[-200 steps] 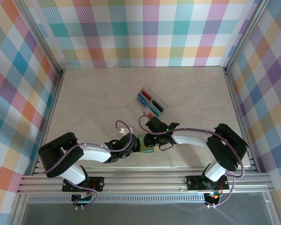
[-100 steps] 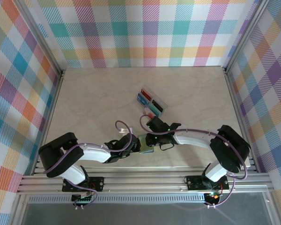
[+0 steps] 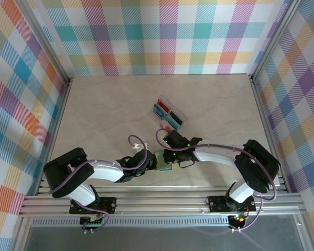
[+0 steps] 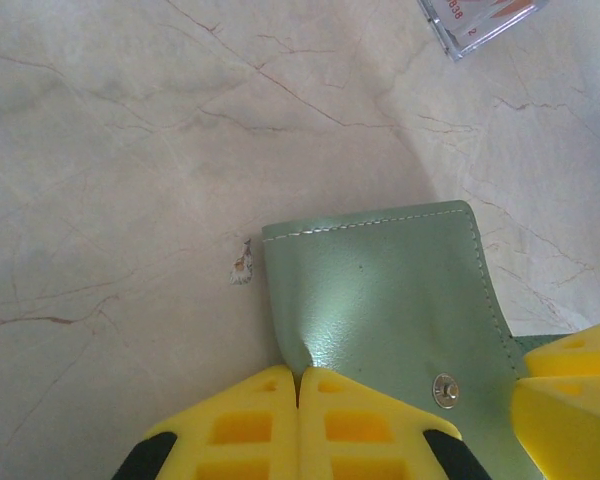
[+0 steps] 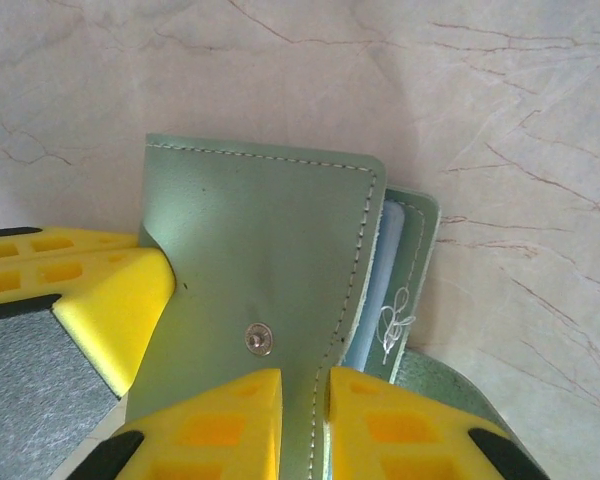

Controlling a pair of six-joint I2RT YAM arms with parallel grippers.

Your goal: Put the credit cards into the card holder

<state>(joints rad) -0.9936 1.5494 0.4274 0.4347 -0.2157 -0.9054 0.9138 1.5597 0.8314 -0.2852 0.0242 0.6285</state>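
The grey-green card holder (image 3: 161, 160) lies near the table's front, between both grippers. My left gripper (image 4: 298, 378) is shut, pinching and creasing the near edge of its flap (image 4: 380, 300). My right gripper (image 5: 305, 400) is closing on the flap's stitched edge, beside the metal snap (image 5: 259, 338). The flap (image 5: 250, 230) is lifted, and a pale blue card (image 5: 378, 290) shows in the pocket under it. More credit cards (image 3: 167, 112), red, blue, dark and teal, lie in a clear tray further back. In the top view the left gripper (image 3: 153, 161) and right gripper (image 3: 170, 157) meet over the holder.
The clear plastic tray (image 3: 184, 117) sits just beyond the right gripper; its corner (image 4: 480, 20) is at the top right of the left wrist view. Plaid walls enclose the marble table (image 3: 104, 110), and an aluminium rail (image 3: 157, 201) runs along the front.
The right gripper's jaws have closed in on the card holder's flap. Both arms have barely shifted, and the left gripper has stayed shut on the holder.
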